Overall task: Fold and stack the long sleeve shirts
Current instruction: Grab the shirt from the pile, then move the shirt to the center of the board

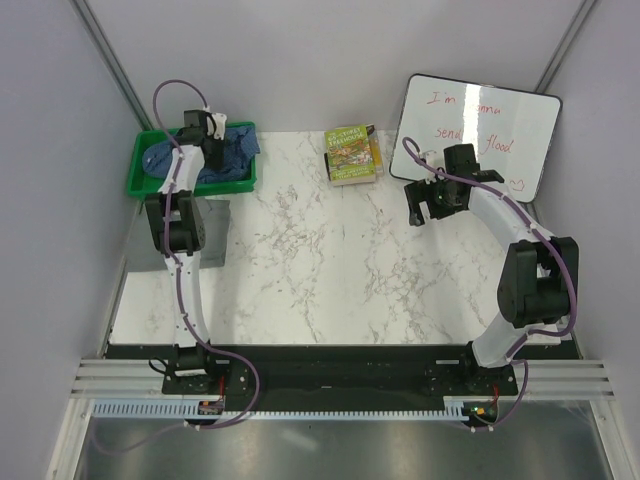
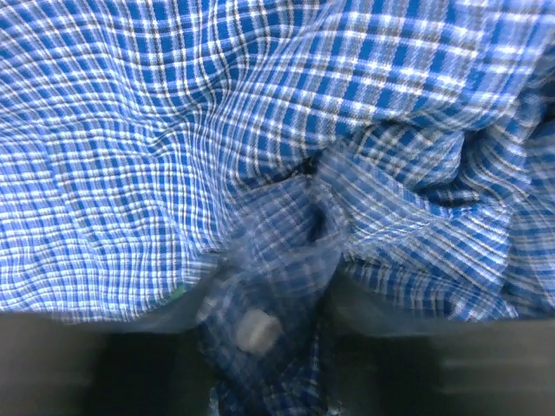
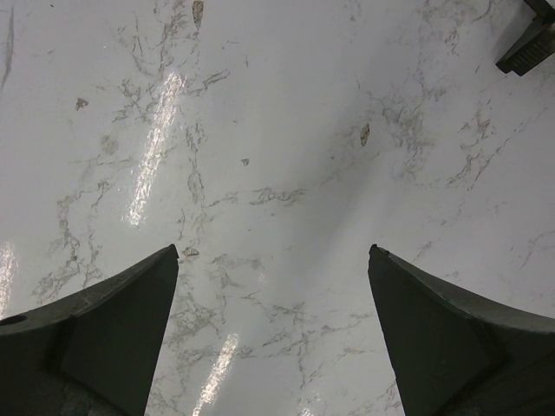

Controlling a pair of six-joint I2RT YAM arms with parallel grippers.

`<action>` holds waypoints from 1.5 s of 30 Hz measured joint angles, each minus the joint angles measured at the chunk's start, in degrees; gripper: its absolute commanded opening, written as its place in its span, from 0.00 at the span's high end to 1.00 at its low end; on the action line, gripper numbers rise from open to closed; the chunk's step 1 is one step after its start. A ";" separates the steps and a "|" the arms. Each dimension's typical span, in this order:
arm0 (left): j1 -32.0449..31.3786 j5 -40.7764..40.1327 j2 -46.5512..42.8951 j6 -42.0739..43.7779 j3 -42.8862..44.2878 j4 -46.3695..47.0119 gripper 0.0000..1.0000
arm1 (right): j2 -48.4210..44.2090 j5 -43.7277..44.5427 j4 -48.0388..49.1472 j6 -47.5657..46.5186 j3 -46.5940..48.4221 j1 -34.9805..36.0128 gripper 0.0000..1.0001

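The blue checked shirt [image 1: 236,150] lies crumpled in the green tray [image 1: 140,172] at the back left. My left gripper [image 1: 212,140] is down in the tray on it. In the left wrist view the checked cloth [image 2: 173,130] fills the frame, and a fold with a white button [image 2: 257,329] is bunched between my left gripper's [image 2: 269,347] dark, blurred fingers. The plain grey shirt [image 1: 216,236] lies flat at the table's left edge, partly under the left arm. My right gripper [image 1: 425,205] hangs open and empty over the bare marble [image 3: 277,130], jaws wide apart [image 3: 273,251].
A book [image 1: 352,154] lies at the back middle of the table. A whiteboard [image 1: 482,130] with red writing leans at the back right, just behind the right arm. The marble table [image 1: 330,260] is bounded by side walls.
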 measured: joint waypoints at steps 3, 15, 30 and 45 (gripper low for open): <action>0.33 0.87 1.49 1.16 1.16 -0.59 0.98 | 0.00 0.15 -0.20 -0.09 0.02 0.00 0.02; 1.77 6.38 -9.46 -2.91 4.63 0.59 0.98 | -0.09 0.02 -0.72 0.00 0.31 0.00 0.02; -22.05 8.52 -41.11 -5.90 9.60 22.64 0.98 | -1.62 0.17 3.82 3.02 1.51 0.00 0.02; -41.20 10.10 -46.75 -9.62 14.53 39.47 0.98 | -7.45 0.17 6.56 4.00 1.27 0.00 0.02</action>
